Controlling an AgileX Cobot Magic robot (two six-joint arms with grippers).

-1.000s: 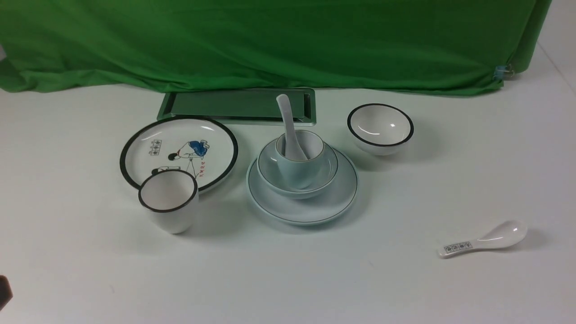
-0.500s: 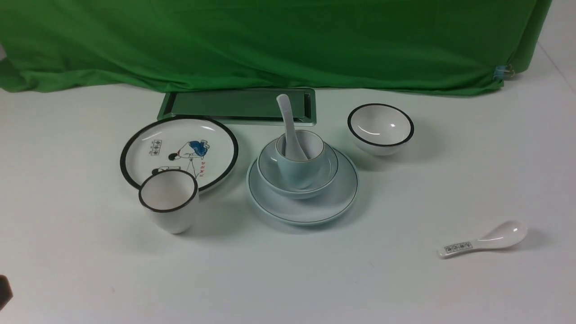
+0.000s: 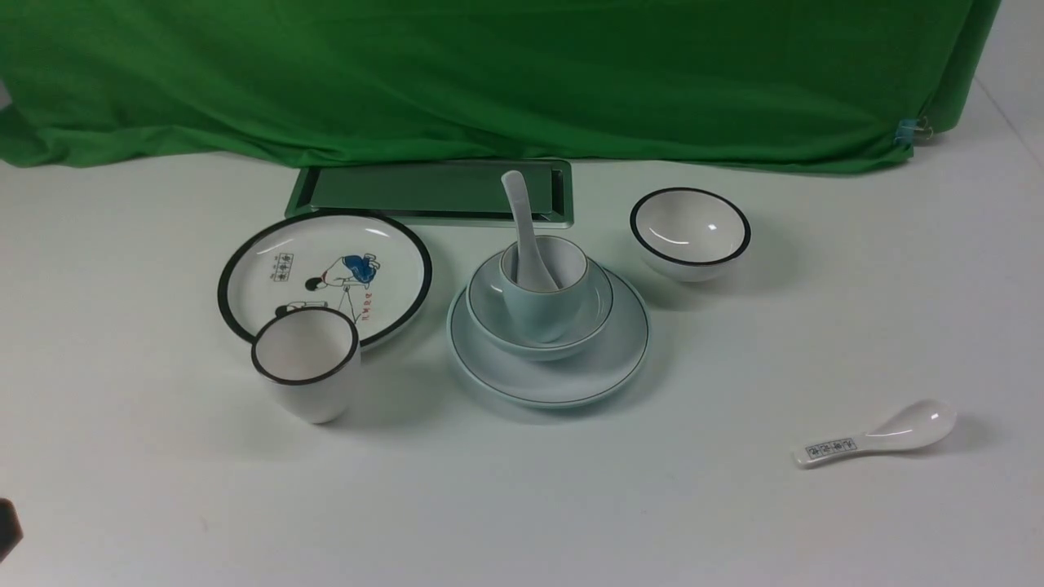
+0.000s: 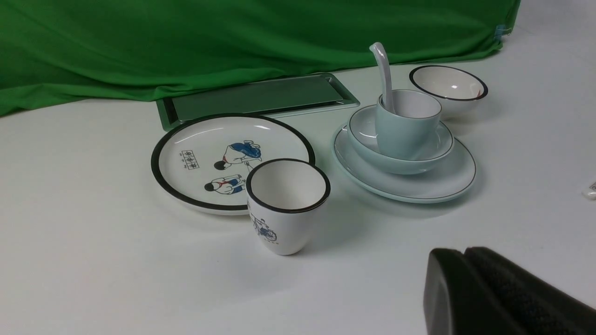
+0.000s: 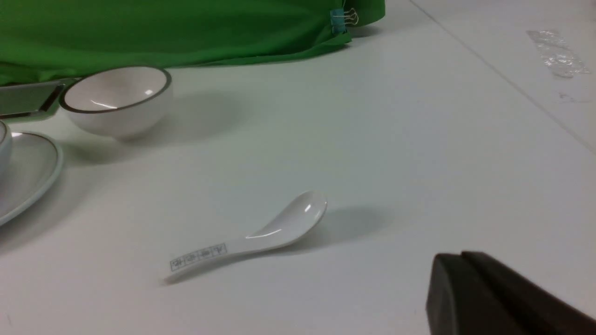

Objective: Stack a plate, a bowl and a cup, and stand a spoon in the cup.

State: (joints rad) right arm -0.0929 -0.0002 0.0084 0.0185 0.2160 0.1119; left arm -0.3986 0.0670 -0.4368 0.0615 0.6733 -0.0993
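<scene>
The pale plate point(image 3: 603, 359) point(image 4: 447, 179) lies mid-table with the shallow bowl point(image 3: 489, 314) point(image 4: 368, 139) on it. Inside the bowl stands the cup point(image 3: 538, 314) point(image 4: 402, 132), and the plain white spoon point(image 3: 520, 220) point(image 4: 382, 65) stands in the cup, handle up and leaning back-left. My left gripper point(image 4: 464, 252) is shut and empty, raised over the table at the near left, well short of the stack. My right gripper point(image 5: 461, 256) is shut and empty too, near the table's right front; the front view does not show it.
A black-rimmed cartoon plate point(image 3: 269, 244) lies left of the stack with a black-rimmed cup point(image 3: 308, 379) at its front edge. A black-rimmed bowl point(image 3: 690, 236) sits back right. A printed-handle spoon point(image 3: 877, 436) point(image 5: 251, 242) lies at the right front. A metal tray point(image 3: 424, 191) lies before the green cloth point(image 3: 489, 73).
</scene>
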